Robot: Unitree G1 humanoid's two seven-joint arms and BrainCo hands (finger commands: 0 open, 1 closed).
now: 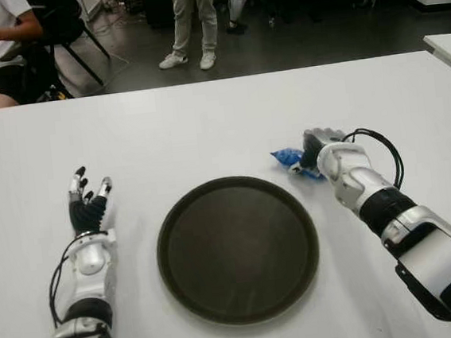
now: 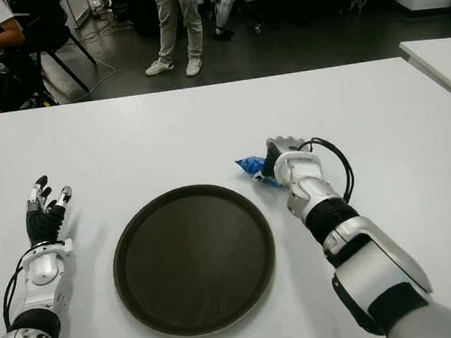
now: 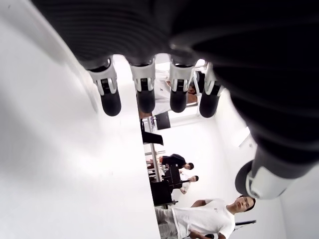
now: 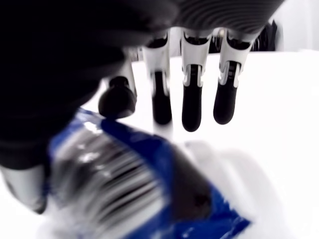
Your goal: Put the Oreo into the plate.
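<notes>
On a white table (image 1: 205, 123) in a dim room where a person (image 1: 191, 20) stands, the right hand (image 1: 319, 148) hovers loose-fingered over the blue Oreo pack (image 1: 289, 160) beside the dark plate (image 1: 237, 248), left hand (image 1: 89, 206) spread idle.

The surface (image 1: 205, 123) filling most of the frame looks smooth and matt white, like laminate, while the round plate (image 1: 237, 248) at lower centre is dark brown with a smooth, faintly glossy plastic sheen and a raised rim. The Oreo (image 1: 291, 163) pack at right of centre is crinkled glossy blue foil wrap that catches highlights in the right wrist view. The right hand (image 1: 323, 150) and the left hand (image 1: 89, 206) at lower left have glossy white hard-plastic shells over ribbed matt black rubber, with fingers (image 3: 110, 102) ending in matt black pads.
</notes>
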